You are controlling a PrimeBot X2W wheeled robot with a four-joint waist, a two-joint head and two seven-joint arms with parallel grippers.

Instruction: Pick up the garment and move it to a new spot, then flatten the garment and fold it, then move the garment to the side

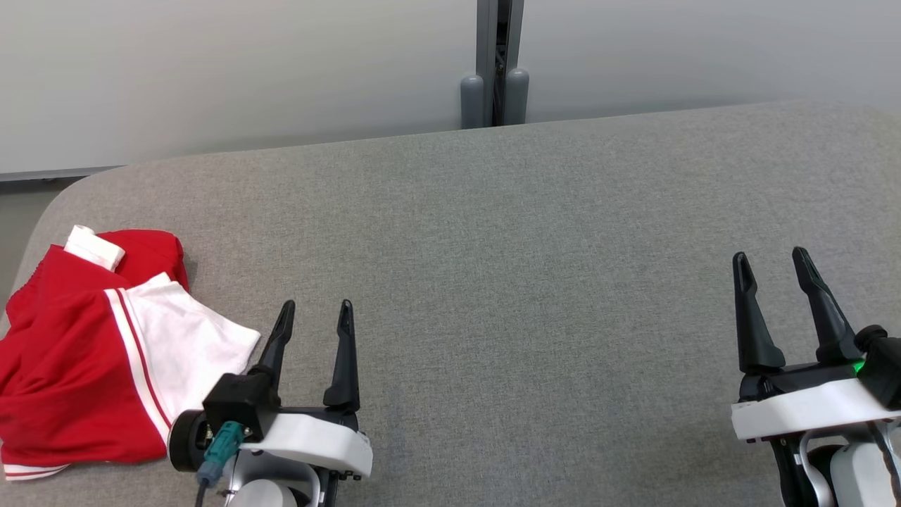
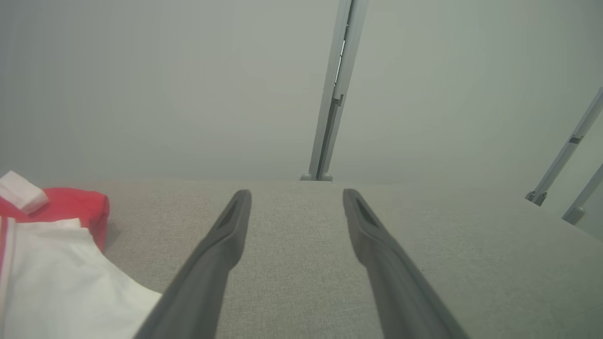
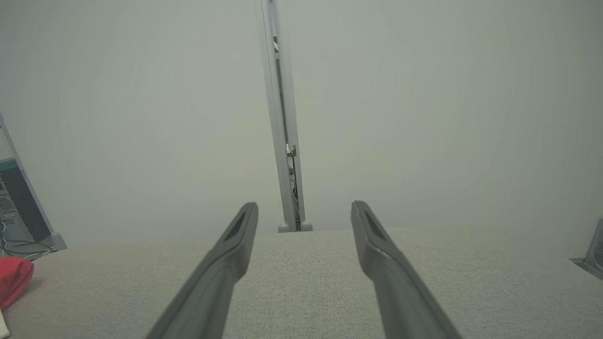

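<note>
Head view: a red-and-white garment [image 1: 77, 366] lies crumpled at the near left corner of the bench [image 1: 528, 282]. Its soft jersey is bunched into loose folds, with a white panel bordered by thin red and white stripes turned up on top and a white ribbed cuff poking out at the far end. The bench is covered in grey woven cloth, matt and finely grained, with rounded corners. A plain pale wall [image 1: 211, 70] and a grey metal post [image 1: 498, 63] stand behind its far edge. The left pincer [image 1: 316, 305] sits just beside the garment's right hem, its two long, dark, tapered fingers spread apart with nothing between them. The right pincer [image 1: 769, 255] hangs well apart near the bench's right edge, its fingers likewise parted and empty. A broad stretch of grey cloth lies between the two arms and runs to the far edge. In the left wrist view the white panel lies close to one finger; they do not touch.
</note>
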